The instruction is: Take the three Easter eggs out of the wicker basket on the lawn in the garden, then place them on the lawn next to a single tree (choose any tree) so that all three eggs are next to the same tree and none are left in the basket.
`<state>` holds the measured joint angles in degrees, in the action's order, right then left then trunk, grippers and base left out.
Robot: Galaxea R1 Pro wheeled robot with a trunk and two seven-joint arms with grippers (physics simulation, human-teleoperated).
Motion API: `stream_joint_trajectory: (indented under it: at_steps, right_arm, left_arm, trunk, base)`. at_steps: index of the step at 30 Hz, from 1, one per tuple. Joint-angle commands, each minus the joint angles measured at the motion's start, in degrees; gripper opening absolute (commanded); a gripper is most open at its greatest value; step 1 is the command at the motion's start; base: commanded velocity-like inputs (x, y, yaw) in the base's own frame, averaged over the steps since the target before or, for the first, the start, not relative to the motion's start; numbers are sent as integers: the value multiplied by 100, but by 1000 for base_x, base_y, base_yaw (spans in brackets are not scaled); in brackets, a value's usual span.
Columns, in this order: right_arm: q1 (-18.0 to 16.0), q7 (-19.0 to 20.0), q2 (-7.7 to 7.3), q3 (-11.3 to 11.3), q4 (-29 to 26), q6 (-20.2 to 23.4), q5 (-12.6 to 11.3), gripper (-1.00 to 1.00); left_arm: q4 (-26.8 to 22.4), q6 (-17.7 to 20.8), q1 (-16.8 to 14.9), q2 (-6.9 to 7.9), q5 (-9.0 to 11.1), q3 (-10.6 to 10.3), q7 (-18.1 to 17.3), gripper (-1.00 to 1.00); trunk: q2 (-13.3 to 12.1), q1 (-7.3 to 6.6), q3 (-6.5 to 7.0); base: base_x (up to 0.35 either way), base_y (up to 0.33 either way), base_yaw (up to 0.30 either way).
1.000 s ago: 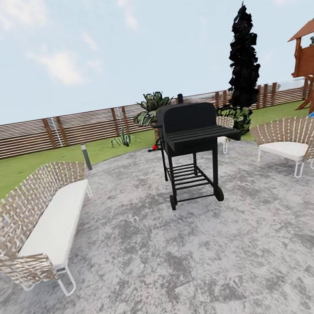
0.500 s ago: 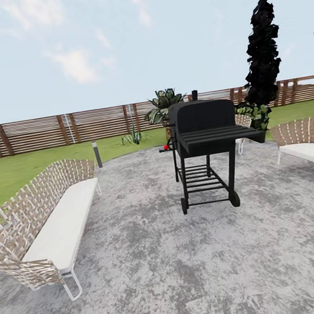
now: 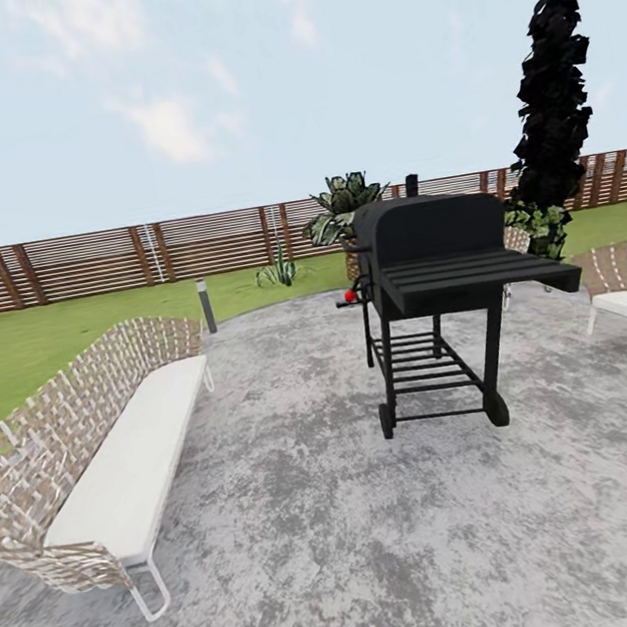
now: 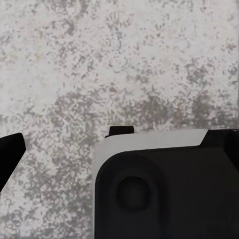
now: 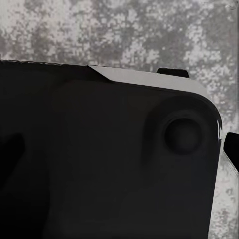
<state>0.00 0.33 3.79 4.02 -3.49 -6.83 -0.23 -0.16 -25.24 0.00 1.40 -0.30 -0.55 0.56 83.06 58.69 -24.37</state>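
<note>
On the grey patio (image 3: 321,555), a black grill (image 3: 444,273) stands right of centre, a woven bench (image 3: 104,458) lower left; lawn (image 3: 15,346) and fence (image 3: 93,262) lie beyond. Basket and eggs unseen, so retrieval looks unstarted. Gripper states cannot be told.

A back garden: a grey patio (image 3: 315,516), a black grill (image 3: 444,273) at 1 o'clock, a woven seat (image 3: 104,458) at 9, green lawn (image 3: 45,341) and a wooden fence (image 3: 142,254) at 12.

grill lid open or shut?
Shut. The black grill on the grey patio has its domed lid down over the body, upright on its legs, side shelf out.
</note>
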Motion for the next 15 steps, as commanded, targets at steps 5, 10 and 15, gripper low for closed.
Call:
stream_joint_trajectory:
  at_steps: [5, 10, 15]
  right_arm:
    - [0, -1, 3, 37, -2, -11, -3, 100]
    - [0, -5, 4, 37, -2, -11, -3, 100]
    - [0, -6, 4, 37, -2, -11, -3, 100]
  left_arm:
    - [-1, -16, 0, 0, -5, -6, 6, 100]
    - [-1, -15, 0, 0, -5, -6, 6, 100]
    - [-1, -16, 0, 0, -5, -6, 6, 100]
  trunk:
    - [2, 3, -5]
    - [2, 3, -15]
    - [2, 3, -28]
  base:
    - [304, 1, 49]
    - [303, 0, 197]
    - [303, -3, 256]
